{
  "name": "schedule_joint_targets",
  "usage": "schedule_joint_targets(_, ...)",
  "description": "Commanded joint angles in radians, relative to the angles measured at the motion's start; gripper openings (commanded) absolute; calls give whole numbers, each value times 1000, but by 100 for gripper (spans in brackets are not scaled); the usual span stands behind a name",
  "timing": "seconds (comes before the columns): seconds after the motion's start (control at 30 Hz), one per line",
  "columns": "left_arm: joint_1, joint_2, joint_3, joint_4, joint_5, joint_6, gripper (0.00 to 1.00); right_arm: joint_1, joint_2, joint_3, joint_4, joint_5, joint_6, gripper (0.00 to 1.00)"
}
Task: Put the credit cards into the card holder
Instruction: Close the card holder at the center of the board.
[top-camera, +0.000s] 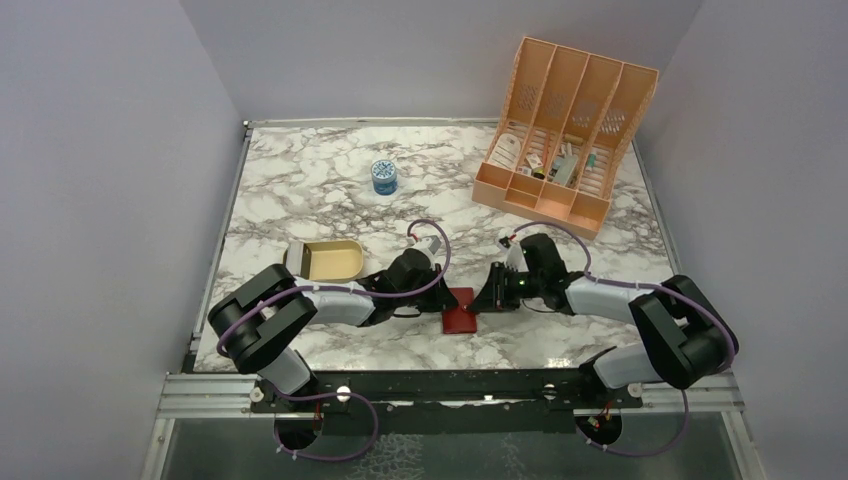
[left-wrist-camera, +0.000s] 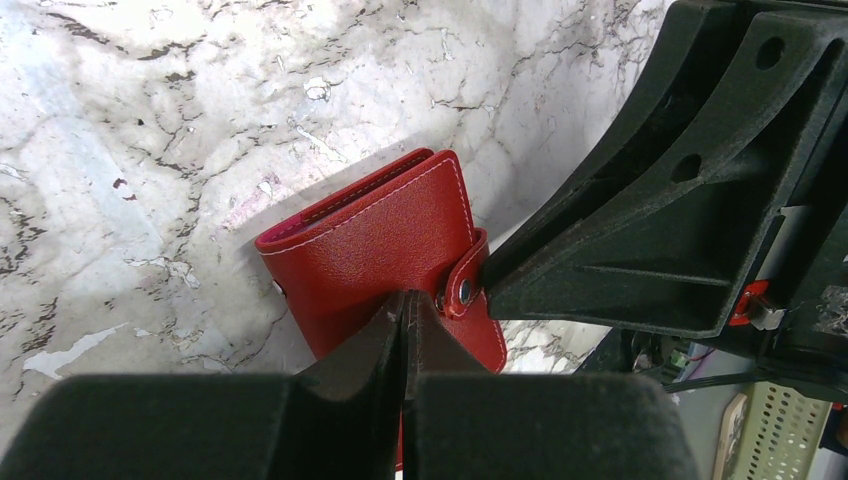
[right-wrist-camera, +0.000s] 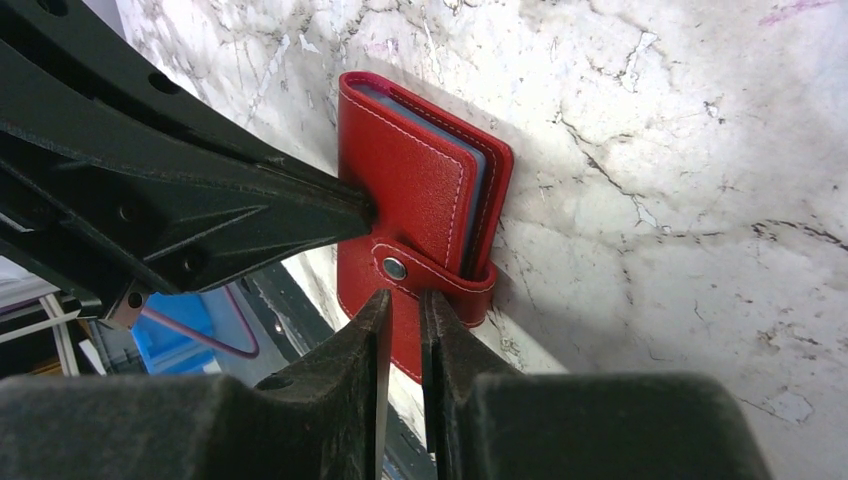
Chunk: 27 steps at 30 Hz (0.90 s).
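**Top view.** Card holder (top-camera: 461, 318): red, closed, laid flat on the marble tabletop (top-camera: 300, 190) close to the middle of its near edge. Left arm (top-camera: 330, 300): stretched low from the near left corner toward the centre, elbow folded back. Left gripper (top-camera: 441, 292): brought to the card holder's left side. Right arm (top-camera: 600, 297): mirrored from the near right corner. Right gripper (top-camera: 487, 297): set at the card holder's right side. Tan tray (top-camera: 325, 260): placed near the left edge, beside the left arm. Blue jar (top-camera: 384, 177): set toward the far edge. Peach organizer (top-camera: 565, 130): stood at the far right corner.

**Left wrist view.** Left gripper: fingers pressed together with nothing between them, tips laid on the red cover beside the snap strap (left-wrist-camera: 470, 285). One black finger of the right gripper is met at that strap.

**Right wrist view.** Right gripper: jaws parted by a narrow slit only, tips just at the strap. The strap is not pinched. Pale blue-grey leaves are seen in the card holder's open edge.
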Motion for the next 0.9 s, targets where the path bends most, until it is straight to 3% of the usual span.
schedule_joint_targets(0.0,-10,29,4,-28,-26,0,2,-1,23,27,13,-16,-1,17)
schedule_joint_targets(0.37,-15,39,7,-28,-26,-1,2,11,33,49,-41,-39,-18,16)
schedule_joint_targets(0.63,-16,41,4,-28,-27,-1,2,14,-58,90,-171,123,-34,16)
schedule_joint_targets(0.87,-16,45,3,-28,-28,-4,2,14,-19,99,-141,97,-27,16)
